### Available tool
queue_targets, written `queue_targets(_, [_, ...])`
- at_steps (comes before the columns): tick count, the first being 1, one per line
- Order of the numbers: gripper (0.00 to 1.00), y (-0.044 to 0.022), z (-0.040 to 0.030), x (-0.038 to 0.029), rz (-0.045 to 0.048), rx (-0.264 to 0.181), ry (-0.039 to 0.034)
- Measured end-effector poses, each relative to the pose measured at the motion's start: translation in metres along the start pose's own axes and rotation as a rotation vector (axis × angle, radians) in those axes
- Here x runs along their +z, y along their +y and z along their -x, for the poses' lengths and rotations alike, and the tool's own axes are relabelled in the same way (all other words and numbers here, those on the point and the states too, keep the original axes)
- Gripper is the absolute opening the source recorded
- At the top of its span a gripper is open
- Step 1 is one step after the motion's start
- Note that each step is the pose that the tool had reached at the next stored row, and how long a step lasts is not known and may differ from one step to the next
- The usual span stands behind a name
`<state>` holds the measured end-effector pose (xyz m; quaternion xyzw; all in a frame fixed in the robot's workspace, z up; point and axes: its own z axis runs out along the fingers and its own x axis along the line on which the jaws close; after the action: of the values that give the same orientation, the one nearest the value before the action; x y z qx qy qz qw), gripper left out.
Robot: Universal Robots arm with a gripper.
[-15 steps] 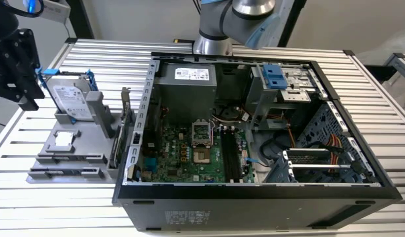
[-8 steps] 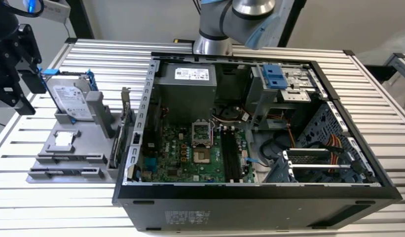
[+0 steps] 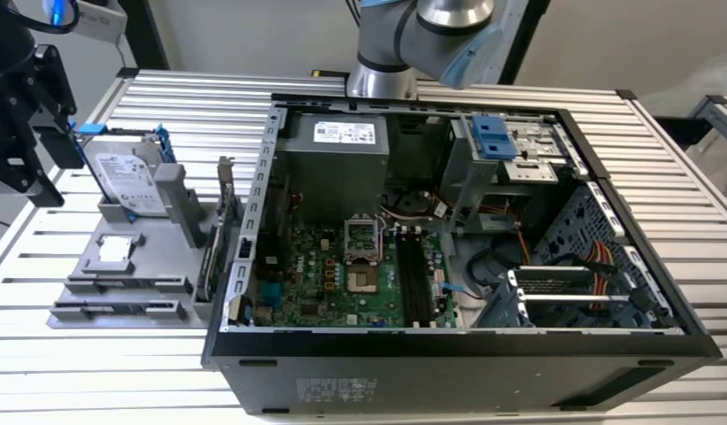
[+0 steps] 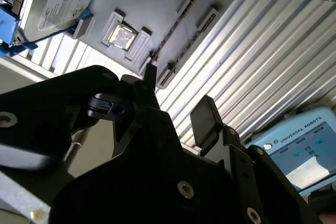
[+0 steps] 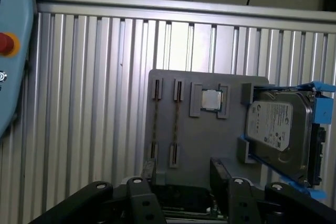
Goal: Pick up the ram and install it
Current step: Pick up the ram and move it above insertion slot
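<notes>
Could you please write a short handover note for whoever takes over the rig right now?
Gripper: open, empty, pointed at the gray fixture beside the computer case.
Ram: edge-on in a fixture holder, not touched; a second strip lies alongside.
Done: nothing yet.
Left: the whole pick, and the install into the motherboard slots.

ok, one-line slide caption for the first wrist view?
Open gripper poised over the gray tray holding the ram, a processor chip and a hard drive.
</notes>
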<state>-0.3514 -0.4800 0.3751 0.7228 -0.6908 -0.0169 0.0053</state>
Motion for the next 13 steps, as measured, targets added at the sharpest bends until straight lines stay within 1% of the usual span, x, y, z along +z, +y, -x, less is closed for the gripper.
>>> queue_targets(13, [1.0, -0.0003, -0.0002, 0.006, -0.0008, 0.053, -0.0016])
